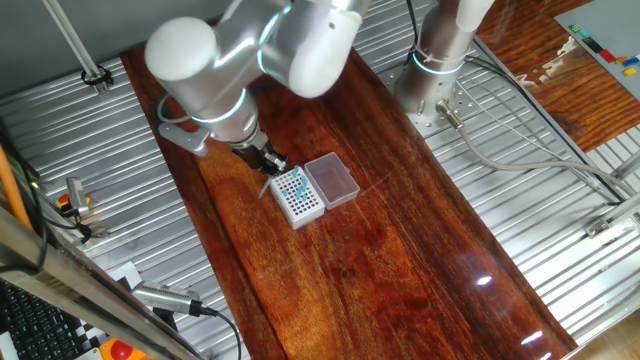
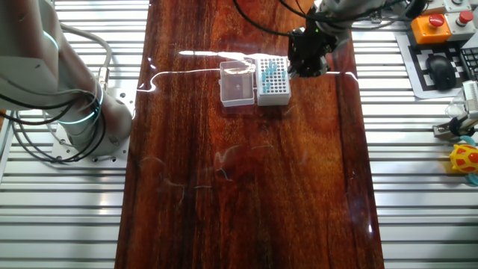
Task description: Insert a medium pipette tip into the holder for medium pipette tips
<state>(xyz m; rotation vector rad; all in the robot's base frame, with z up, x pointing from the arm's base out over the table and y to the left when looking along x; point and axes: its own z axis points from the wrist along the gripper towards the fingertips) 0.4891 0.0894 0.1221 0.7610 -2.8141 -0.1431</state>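
Dark wooden table [image 1: 400, 270], bare in the foreground. Mid-table: holder for medium pipette tips [image 1: 297, 196], a white box with a gridded top bearing some teal tips, its clear pinkish lid [image 1: 332, 180] lying open alongside. Beyond, touching or just beside the box's far edge: end effector [image 1: 268, 162]; finger opening cannot be determined. Medium pipette tip: not discernible in either view.
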